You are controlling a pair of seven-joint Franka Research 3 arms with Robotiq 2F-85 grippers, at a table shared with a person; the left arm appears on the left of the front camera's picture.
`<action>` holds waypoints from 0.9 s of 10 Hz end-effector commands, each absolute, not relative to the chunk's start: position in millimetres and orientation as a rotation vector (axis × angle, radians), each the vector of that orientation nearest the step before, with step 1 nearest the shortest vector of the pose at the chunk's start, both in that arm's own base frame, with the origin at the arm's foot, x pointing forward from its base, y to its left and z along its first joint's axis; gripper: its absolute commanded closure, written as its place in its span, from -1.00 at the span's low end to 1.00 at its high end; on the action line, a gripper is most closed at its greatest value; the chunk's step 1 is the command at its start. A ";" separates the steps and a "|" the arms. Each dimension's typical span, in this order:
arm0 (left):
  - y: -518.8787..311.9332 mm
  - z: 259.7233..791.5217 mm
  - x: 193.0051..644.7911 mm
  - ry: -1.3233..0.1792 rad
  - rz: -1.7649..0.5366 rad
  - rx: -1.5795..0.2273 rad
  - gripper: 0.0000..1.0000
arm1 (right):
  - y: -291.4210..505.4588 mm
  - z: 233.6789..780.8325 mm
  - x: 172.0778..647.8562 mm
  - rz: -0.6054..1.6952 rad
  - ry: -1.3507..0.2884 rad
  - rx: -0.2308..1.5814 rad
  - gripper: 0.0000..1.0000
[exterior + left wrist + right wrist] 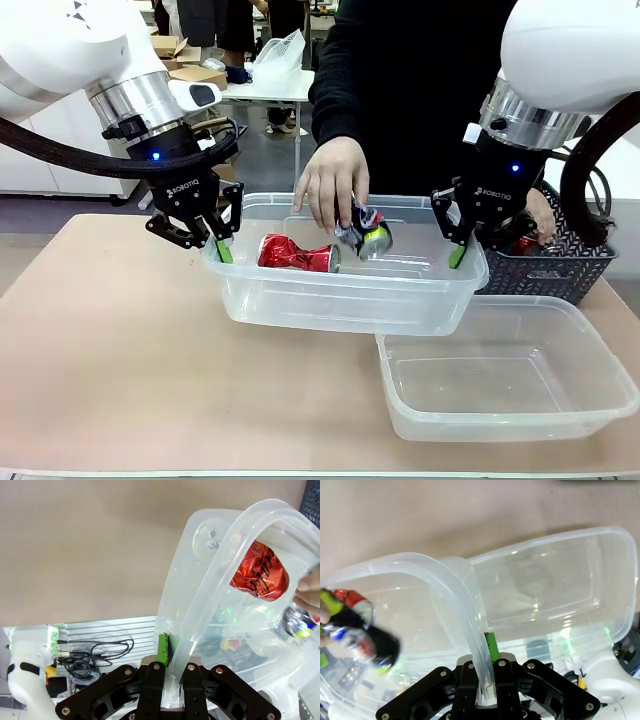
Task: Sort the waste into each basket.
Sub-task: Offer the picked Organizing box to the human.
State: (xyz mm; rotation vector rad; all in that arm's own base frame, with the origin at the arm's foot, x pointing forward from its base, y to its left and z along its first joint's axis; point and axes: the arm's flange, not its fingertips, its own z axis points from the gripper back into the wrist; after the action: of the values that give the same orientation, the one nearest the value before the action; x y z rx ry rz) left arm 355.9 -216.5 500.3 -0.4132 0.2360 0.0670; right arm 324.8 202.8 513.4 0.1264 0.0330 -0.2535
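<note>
I hold one clear basket off the table by its two short ends. My left gripper is shut on its left rim. My right gripper is shut on its right rim. Inside lies a crushed red can. A person's hand reaches into the basket, holding a crushed dark and silver can just above the floor. The second clear basket rests on the table at the front right, beneath the held one's right corner.
A dark blue lattice basket stands behind my right gripper with something red in it. The person stands close at the far edge. The tan tabletop lies open to the left and front.
</note>
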 end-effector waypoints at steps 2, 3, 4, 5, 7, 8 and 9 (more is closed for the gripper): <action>-212.6 503.0 357.8 0.238 0.094 -0.438 0.90 | 201.1 517.7 325.5 -0.268 0.031 0.128 0.91; -212.6 503.0 357.8 0.238 0.094 -0.438 0.90 | 201.1 517.7 325.5 -0.268 0.031 0.128 0.91; -212.6 503.0 357.8 0.238 0.094 -0.438 0.90 | 201.1 517.7 325.5 -0.268 0.031 0.128 0.91; -212.6 503.0 357.8 0.238 0.094 -0.438 0.90 | 201.1 517.7 325.5 -0.268 0.031 0.128 0.91; -212.6 503.0 357.8 0.238 0.094 -0.438 0.90 | 201.1 517.7 325.5 -0.268 0.031 0.128 0.91; -212.6 503.0 357.8 0.238 0.094 -0.438 0.90 | 201.1 517.7 325.5 -0.268 0.031 0.128 0.91; -212.6 503.0 357.8 0.238 0.094 -0.438 0.90 | 201.1 517.7 325.5 -0.268 0.031 0.128 0.91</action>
State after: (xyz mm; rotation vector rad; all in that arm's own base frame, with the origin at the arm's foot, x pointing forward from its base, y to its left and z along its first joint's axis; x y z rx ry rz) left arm 355.9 -216.5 500.3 -0.4132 0.2360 0.0670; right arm 324.8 202.8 513.4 0.1264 0.0330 -0.2535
